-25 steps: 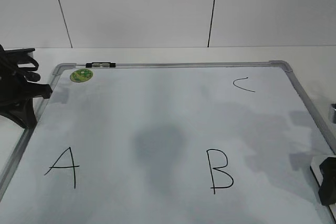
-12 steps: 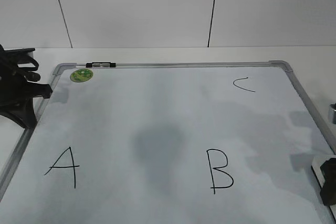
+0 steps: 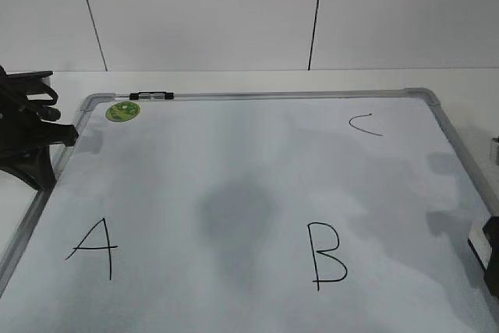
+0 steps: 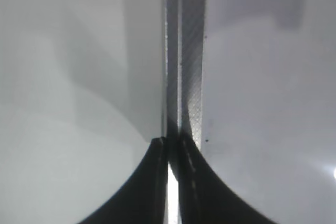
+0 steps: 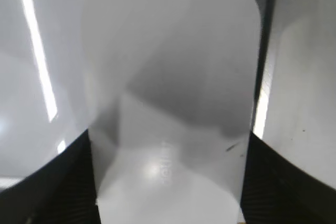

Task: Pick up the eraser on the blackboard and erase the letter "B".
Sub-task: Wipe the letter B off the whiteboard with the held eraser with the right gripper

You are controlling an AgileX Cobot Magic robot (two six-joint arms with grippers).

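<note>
The whiteboard (image 3: 234, 154) lies flat and bears a black "A" (image 3: 97, 247), the letter "B" (image 3: 326, 255) and a small "C" (image 3: 365, 125). My right gripper (image 3: 492, 259) is at the board's right edge, to the right of the "B", mostly cut off by the picture edge. In the right wrist view it (image 5: 168, 182) is shut on the white eraser (image 5: 170, 93), a finger on each long side. A bit of the eraser (image 3: 475, 245) shows in the exterior view. My left gripper (image 3: 66, 134) is shut and empty over the board's left frame (image 4: 190, 77).
A round green sticker (image 3: 122, 111) and a small black-and-silver marker (image 3: 150, 96) sit at the board's far left corner. A white wall rises behind the table.
My right gripper with the eraser has risen slightly. The board's far right corner has shifted slightly right. The left arm has not moved.
</note>
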